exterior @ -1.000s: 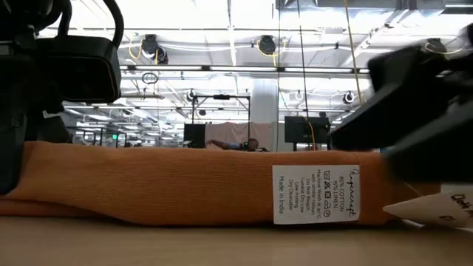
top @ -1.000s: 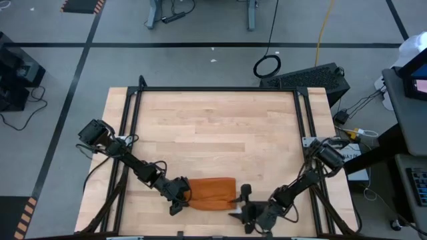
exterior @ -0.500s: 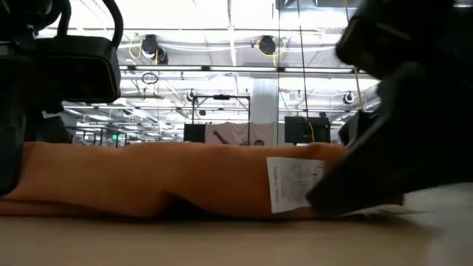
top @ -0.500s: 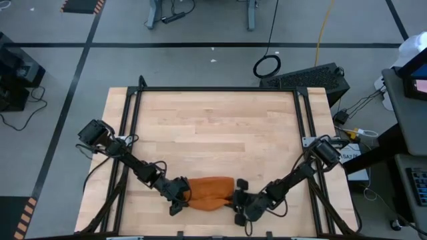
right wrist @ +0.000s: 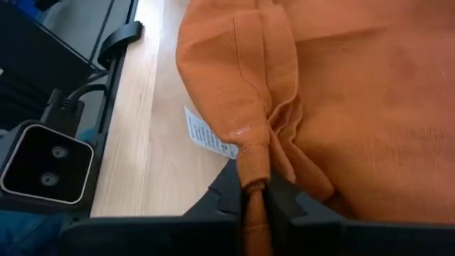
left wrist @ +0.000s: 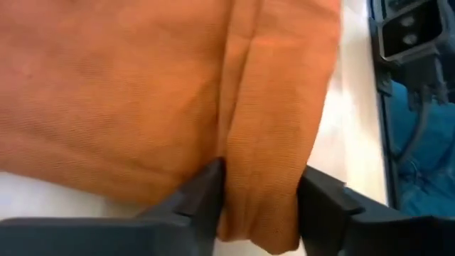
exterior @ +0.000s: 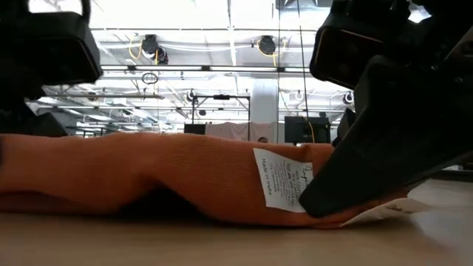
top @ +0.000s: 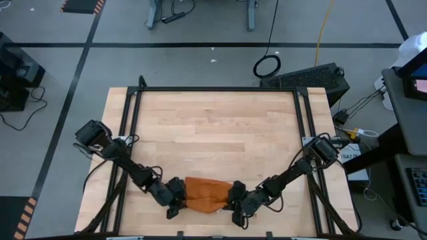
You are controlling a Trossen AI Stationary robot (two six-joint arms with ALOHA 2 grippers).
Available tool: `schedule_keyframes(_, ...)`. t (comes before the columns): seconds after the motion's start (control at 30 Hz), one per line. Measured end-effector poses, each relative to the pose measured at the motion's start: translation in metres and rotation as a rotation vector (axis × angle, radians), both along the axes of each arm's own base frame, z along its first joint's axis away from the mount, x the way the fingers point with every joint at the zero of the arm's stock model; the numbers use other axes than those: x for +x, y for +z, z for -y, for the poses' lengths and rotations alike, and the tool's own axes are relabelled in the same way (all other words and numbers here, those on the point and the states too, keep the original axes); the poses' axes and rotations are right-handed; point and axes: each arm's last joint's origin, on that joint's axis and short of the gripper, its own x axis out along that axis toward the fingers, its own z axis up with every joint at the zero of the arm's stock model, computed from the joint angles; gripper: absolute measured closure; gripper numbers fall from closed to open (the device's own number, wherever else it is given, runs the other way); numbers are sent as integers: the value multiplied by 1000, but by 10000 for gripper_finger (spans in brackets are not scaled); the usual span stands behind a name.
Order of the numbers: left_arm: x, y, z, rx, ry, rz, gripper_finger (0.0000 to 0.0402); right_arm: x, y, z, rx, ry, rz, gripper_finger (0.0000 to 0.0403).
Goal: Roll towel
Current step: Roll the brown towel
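Note:
The burnt-orange towel (top: 204,195) lies bunched near the table's front edge, its white tag (exterior: 281,179) facing the near side. My left gripper (top: 175,200) is at the towel's left end, with a thick fold (left wrist: 263,178) filling the gap between its fingers. My right gripper (top: 235,200) is shut on the towel's right end. In the low view the towel's underside (exterior: 89,203) rests on the table, and the right end rises toward my right gripper (exterior: 347,199). My left gripper has a thick, several-layer fold of the towel's left end (left wrist: 259,206) between its two fingers, which come in low from the table's left. The fold rests on the table. My right gripper pinches a narrow gathered fold at the towel's right end (right wrist: 254,174) between its shut fingers, coming in low from the table's right. That end is pulled into creases and rises off the table.
Black frame rails run along the table's left side (top: 127,133) and right side (top: 305,127). The bare wooden tabletop (top: 213,133) stretches behind the towel. A black box (top: 313,79) and a cable coil (top: 267,65) lie on the floor beyond the far edge.
My right gripper has moved toward the table's left onto the towel's right end and shut on it. The towel has been pushed shorter from the right. Its right end with the tag has lifted and tilted, and its middle has humped up.

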Motion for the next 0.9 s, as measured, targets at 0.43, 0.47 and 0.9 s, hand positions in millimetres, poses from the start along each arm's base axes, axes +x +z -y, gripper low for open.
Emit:
schedule_keyframes(0.43,-25,46,11,140,4,234,175,2,14,5,157,-125,-40,395)
schedule_keyframes(0.47,-27,49,17,171,-2,310,175,2,14,7,166,-136,-41,395)
schedule_keyframes(0.9,-17,9,76,632,-122,577,155,16,22,29,347,-196,-117,395)
